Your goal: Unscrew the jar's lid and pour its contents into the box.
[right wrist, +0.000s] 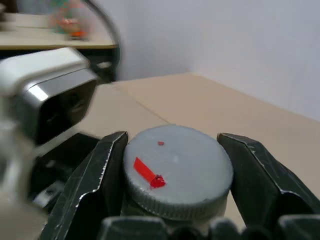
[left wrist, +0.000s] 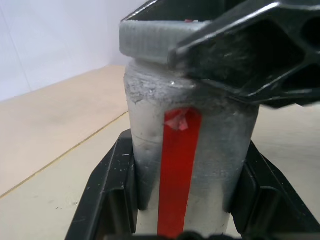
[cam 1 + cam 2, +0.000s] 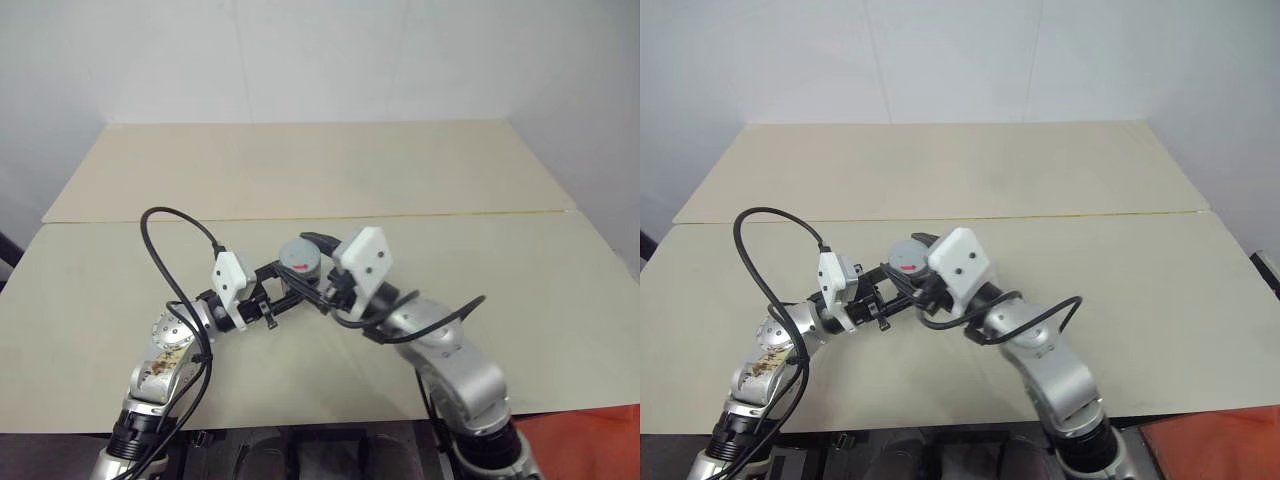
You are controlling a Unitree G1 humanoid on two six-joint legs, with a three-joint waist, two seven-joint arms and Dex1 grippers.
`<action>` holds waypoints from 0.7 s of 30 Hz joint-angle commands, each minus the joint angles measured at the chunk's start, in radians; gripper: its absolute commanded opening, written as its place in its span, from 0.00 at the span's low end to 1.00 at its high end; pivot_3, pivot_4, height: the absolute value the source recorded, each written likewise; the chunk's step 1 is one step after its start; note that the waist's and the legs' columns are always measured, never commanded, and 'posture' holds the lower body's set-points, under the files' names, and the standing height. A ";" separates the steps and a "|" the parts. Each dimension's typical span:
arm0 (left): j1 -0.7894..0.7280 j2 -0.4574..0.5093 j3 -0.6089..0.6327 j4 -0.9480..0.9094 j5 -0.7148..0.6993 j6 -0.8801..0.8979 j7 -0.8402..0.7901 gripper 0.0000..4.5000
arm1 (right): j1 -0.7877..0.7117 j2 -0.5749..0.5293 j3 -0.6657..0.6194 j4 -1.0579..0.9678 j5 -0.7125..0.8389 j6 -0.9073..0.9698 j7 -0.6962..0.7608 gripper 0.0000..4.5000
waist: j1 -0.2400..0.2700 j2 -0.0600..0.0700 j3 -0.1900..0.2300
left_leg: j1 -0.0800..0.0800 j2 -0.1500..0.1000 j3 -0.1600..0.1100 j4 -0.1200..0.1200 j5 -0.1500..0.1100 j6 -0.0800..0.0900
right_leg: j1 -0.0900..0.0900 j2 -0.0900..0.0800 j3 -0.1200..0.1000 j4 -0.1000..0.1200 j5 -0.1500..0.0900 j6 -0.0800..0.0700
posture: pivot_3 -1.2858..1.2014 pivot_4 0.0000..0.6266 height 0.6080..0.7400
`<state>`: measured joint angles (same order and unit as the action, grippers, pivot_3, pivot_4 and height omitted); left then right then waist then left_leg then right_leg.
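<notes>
Jar: the silvery-grey cylindrical jar (image 2: pixel 190 165) with a red vertical stripe stands upright above the beige table (image 3: pixel 300 180), near its front middle.
Lid: the round flat grey cap (image 1: pixel 177 167) with a red mark sits on the jar.
Left gripper (image 3: pixel 285 290): at the jar's 8 o'clock, jaws pinching the jar's body.
Right gripper (image 1: pixel 175 170): at 4 o'clock, black fingers (image 1: pixel 257 175) gripping the lid.

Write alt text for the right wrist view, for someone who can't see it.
A round grey lid with a small red mark sits between the right gripper's two black fingers, one on each side of its ribbed rim. Behind lie a beige table and a white wall.
</notes>
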<state>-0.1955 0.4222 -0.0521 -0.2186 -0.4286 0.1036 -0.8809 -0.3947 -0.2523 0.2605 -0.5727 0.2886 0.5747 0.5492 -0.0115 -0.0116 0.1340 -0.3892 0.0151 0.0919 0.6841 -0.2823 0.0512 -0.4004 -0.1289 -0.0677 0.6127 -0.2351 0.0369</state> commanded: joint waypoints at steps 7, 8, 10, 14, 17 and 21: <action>-0.002 0.007 0.004 -0.034 -0.033 -0.004 -0.033 0.43 | -0.240 -0.112 -0.105 0.372 0.221 -0.170 0.495 0.63 | -0.005 0.000 0.000 | 0.000 0.000 0.000 0.000 0.000 0.001 | -0.001 0.001 0.001 0.001 0.000 0.000 | 0.52 0.24 1.00; -0.001 0.008 0.002 -0.036 -0.036 -0.004 -0.035 0.43 | -0.269 -0.115 -0.097 0.416 0.229 -0.192 0.557 0.63 | -0.003 0.000 0.000 | 0.000 0.000 0.001 0.000 0.000 0.001 | -0.001 0.001 0.001 0.001 0.000 0.000 | 0.52 0.24 1.00; 0.002 0.008 0.000 -0.039 -0.039 -0.003 -0.037 0.43 | -0.319 -0.115 -0.083 0.496 0.228 -0.231 0.658 0.63 | -0.003 0.000 0.000 | 0.000 0.000 0.001 0.000 -0.001 0.001 | -0.001 0.001 0.001 0.001 0.000 0.000 | 0.52 0.24 1.00; 0.008 0.009 -0.006 -0.047 -0.040 -0.005 -0.040 0.43 | -0.447 -0.105 -0.048 0.690 0.234 -0.248 0.879 0.63 | -0.003 0.000 0.000 | 0.000 0.001 0.001 0.000 -0.001 0.001 | -0.001 0.000 0.001 0.001 0.000 -0.001 | 0.52 0.24 1.00; 0.010 0.008 -0.008 -0.049 -0.040 -0.007 -0.041 0.43 | -0.531 -0.078 -0.037 0.827 0.222 -0.266 0.983 0.63 | -0.003 0.000 0.000 | 0.000 0.001 0.001 0.000 -0.001 0.001 | -0.001 0.000 0.001 0.001 0.000 -0.001 | 0.52 0.24 1.00; 0.010 0.007 -0.009 -0.049 -0.039 -0.008 -0.042 0.43 | -0.569 -0.067 -0.021 0.910 0.209 -0.322 1.063 0.63 | 0.000 0.000 0.000 | -0.001 0.001 0.001 0.000 0.000 0.001 | -0.001 0.000 0.000 0.001 0.000 -0.001 | 0.52 0.24 1.00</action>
<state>-0.1848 0.4234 -0.0654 -0.2398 -0.4774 0.1115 -0.9234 -0.9403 -0.3239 0.2353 0.3287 0.4756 0.2770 1.5500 -0.0118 -0.0116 0.1340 -0.3897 0.0160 0.0927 0.6841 -0.2828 0.0522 -0.4018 -0.1287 -0.0674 0.6141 -0.2348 0.0363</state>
